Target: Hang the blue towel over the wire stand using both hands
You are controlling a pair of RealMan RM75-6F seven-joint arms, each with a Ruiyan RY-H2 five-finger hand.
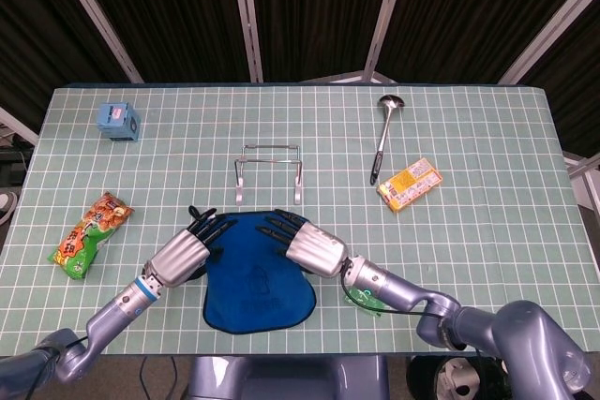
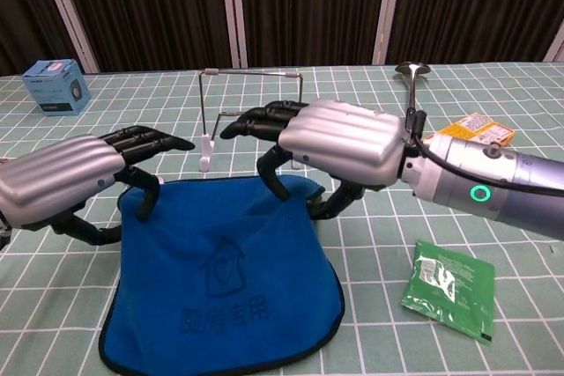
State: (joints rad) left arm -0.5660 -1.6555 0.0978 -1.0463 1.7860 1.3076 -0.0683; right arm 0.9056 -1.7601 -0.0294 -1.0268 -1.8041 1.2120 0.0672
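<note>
Grid table (image 1: 487,147) | L hand (image 2: 62,184) + R hand (image 2: 339,140) grip blue towel (image 2: 225,279) (top edge) | wire stand (image 1: 268,173) beyond

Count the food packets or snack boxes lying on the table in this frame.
3. An orange snack bag near the left edge, a yellow snack box right of the ladle, and a green sachet beside the right arm, largely hidden in the head view.

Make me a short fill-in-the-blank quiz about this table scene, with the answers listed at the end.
1. Both hands, the left hand and the right hand, grip the ____ towel.
2. The wire stand has ____ hanging on it.
3. The ladle lies on the table with its bowl pointing ____ from the robot.

Answers: blue; nothing; away
</note>
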